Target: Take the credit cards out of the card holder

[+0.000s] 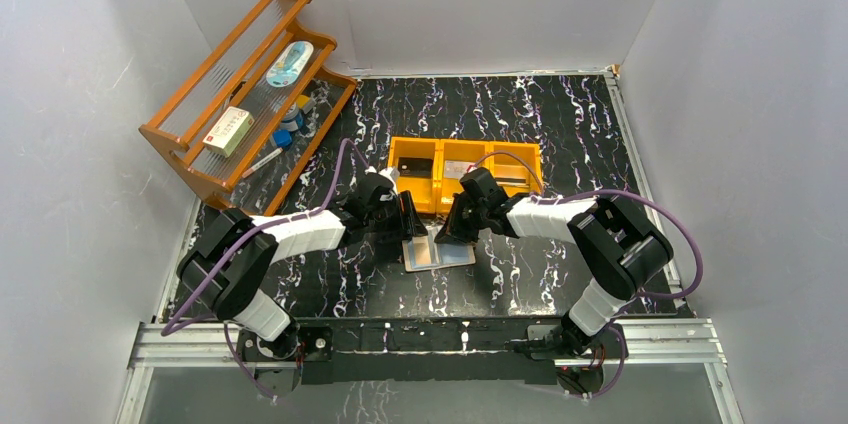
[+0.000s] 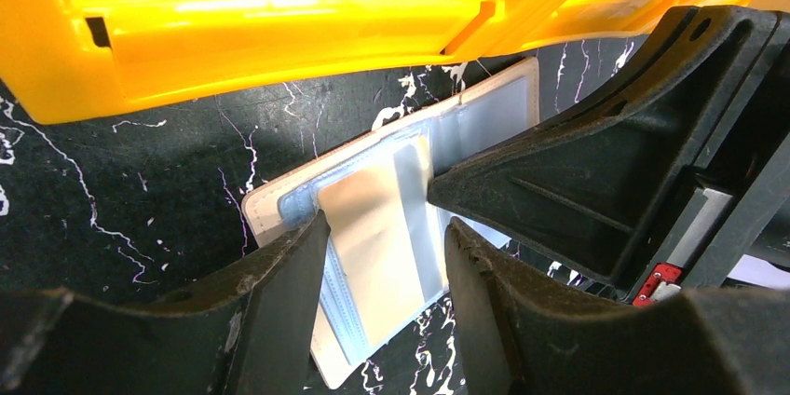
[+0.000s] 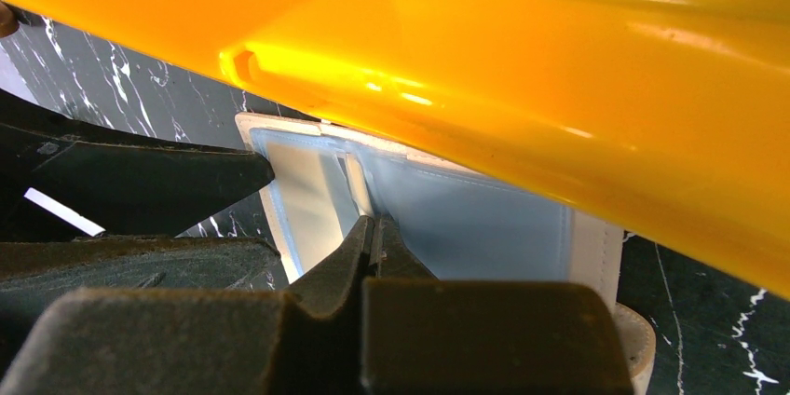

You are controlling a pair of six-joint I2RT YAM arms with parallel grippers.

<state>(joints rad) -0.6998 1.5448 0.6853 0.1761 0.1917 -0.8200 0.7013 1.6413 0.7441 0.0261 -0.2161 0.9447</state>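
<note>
Card holder is laid open on the black marbled tabletop, just at the near side of the orange tray, sleeve panels facing up. A tan card is seen in the left sleeve panel. Left tool is set at middling width, one finger on each side of that card; whether the card is pinched cannot be told. Right tool is fully closed, the holder's thin inner edge between the fingers, the tips pressed onto the card holder near its fold. A wooden rack with small items is noted at far left.
</note>
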